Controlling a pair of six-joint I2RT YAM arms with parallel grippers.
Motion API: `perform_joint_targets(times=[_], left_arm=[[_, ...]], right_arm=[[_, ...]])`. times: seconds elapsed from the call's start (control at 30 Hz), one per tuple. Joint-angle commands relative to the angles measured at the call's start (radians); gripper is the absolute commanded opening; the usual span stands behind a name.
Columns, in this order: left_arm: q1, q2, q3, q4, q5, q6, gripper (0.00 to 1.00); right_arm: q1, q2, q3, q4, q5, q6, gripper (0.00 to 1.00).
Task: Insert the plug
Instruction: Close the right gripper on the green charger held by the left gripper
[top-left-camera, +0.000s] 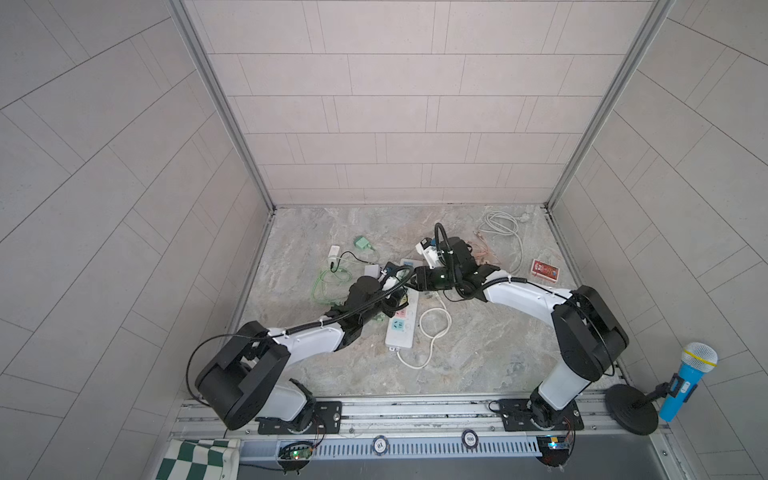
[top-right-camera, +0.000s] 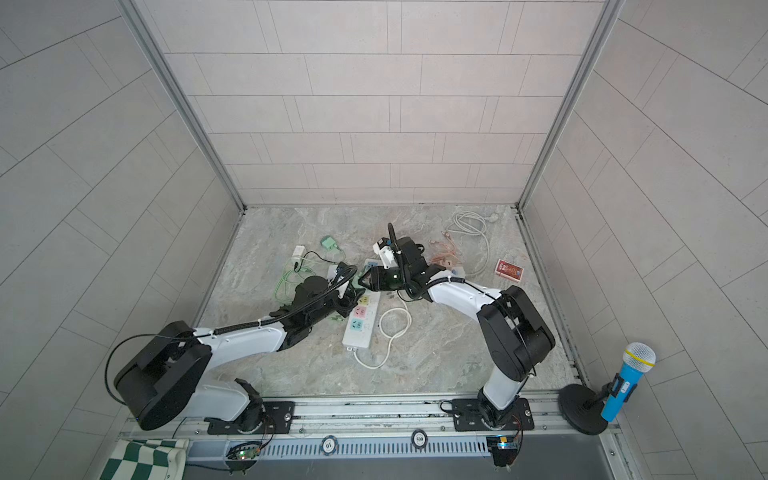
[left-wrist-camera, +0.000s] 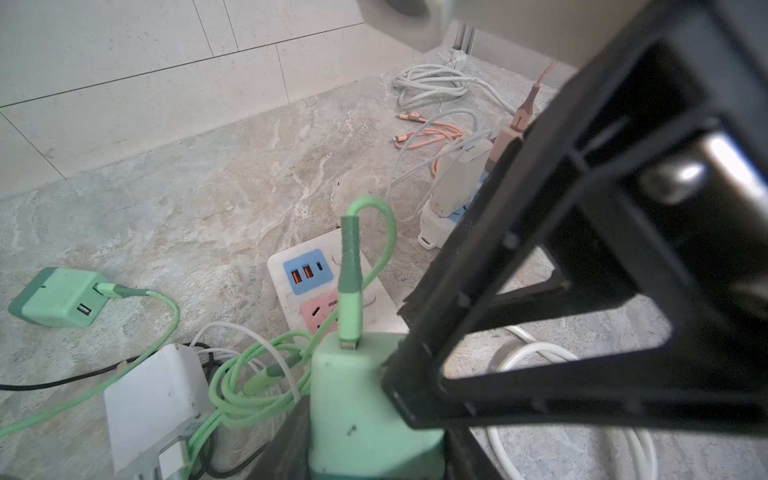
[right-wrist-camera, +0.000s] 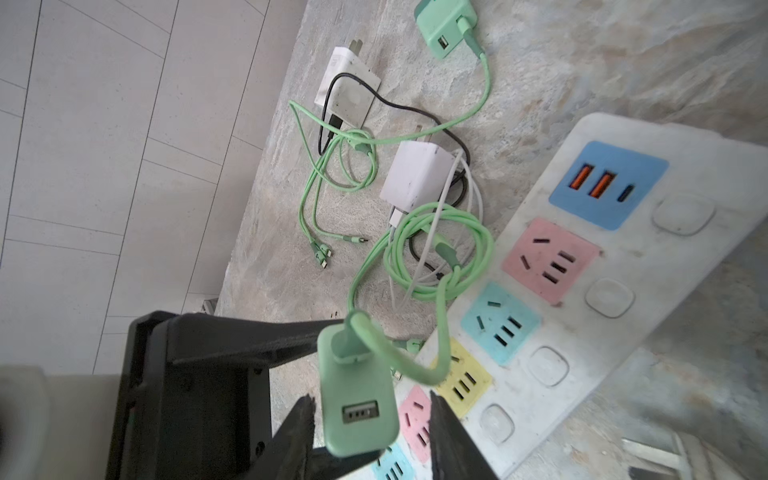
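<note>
The plug (left-wrist-camera: 361, 399) is a mint-green charger block with a green cable (left-wrist-camera: 351, 266) plugged into its end. My left gripper (left-wrist-camera: 374, 449) is shut on its body and holds it above the white power strip (top-left-camera: 401, 336), which has coloured sockets (right-wrist-camera: 548, 259). In the right wrist view the plug (right-wrist-camera: 359, 386) shows a free USB port. My right gripper (right-wrist-camera: 374, 419) is open around it: one finger lies close against one side and a gap shows on the other. In both top views the two grippers meet over the strip's far half (top-right-camera: 365, 309).
A second green charger (top-left-camera: 361, 243), two white chargers (right-wrist-camera: 347, 89) and tangled green cables (right-wrist-camera: 340, 166) lie left of the strip. The strip's white cord (top-left-camera: 434, 328) loops on its right. A white cable coil (top-left-camera: 500, 226), pink cables (left-wrist-camera: 428, 133) and a red box (top-left-camera: 545, 270) lie at the back right.
</note>
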Motion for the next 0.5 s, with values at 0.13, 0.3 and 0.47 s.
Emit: perform_joint_targets(times=[0.13, 0.3, 0.47], left_arm=[[-0.004, 0.000, -0.008, 0.082, 0.024, 0.022, 0.21], [-0.004, -0.007, -0.010, 0.085, 0.014, 0.030, 0.21], [-0.005, -0.018, -0.012, 0.086, 0.002, 0.033, 0.21]], right_arm=[[0.020, 0.028, 0.038, 0.029, -0.034, 0.015, 0.43], [0.027, 0.028, 0.027, 0.026, -0.031, 0.013, 0.39], [0.032, 0.024, 0.017, 0.009, -0.031, -0.002, 0.32]])
